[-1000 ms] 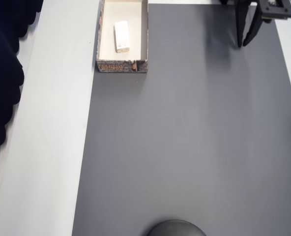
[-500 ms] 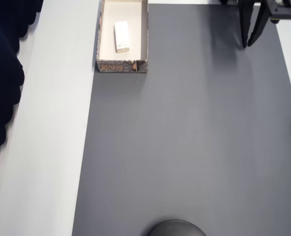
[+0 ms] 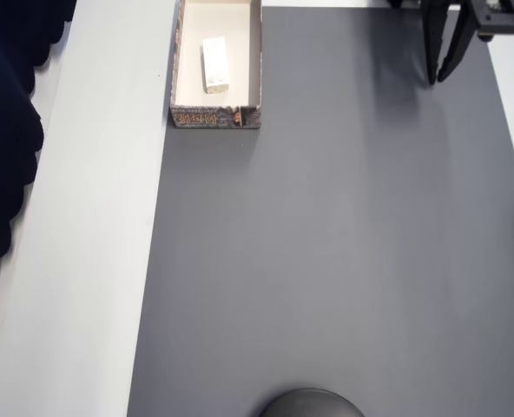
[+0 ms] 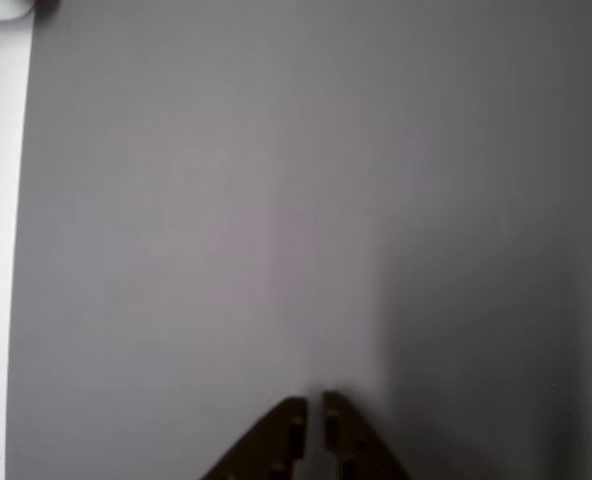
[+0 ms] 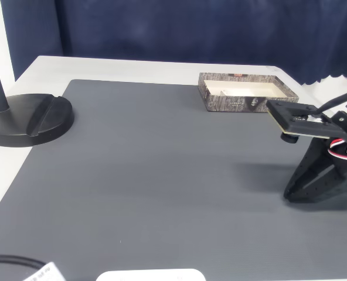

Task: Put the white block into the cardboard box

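White block (image 3: 214,64): lying flat on the floor of the cardboard box, long side parallel to the box's long walls; far to the left of the fingers in the overhead view, well apart from them.
Cardboard box (image 3: 216,115): at the top edge of the overhead view, on the left border of the grey mat; cream inner walls, dark patterned outer sides; in the fixed view (image 5: 248,92) behind and to the left of the arm.
Gripper (image 3: 442,80): at the top right corner of the overhead view, tips pointing down toward the mat; nothing between the tips.
Fingers (image 4: 288,425): dark, almost pressed together, only a narrow slit between the two tips in the wrist view; pinching nothing.
Arm (image 5: 326,153): black, low over the right side of the mat in the fixed view, with red and white wires at the wrist.
Path between fingers and box: bare mat only, no thing standing in between.
Lamp base (image 5: 27,118): round, black, with an upright pole, on the far left in the fixed view, well apart from the fingers.
Mat (image 3: 326,261): dark grey, finely ribbed, covering most of the desk.
Desk (image 3: 92,243): white, showing as a wide strip left of the mat in the overhead view.
Curtain (image 5: 173,29): dark blue, hanging behind the desk.
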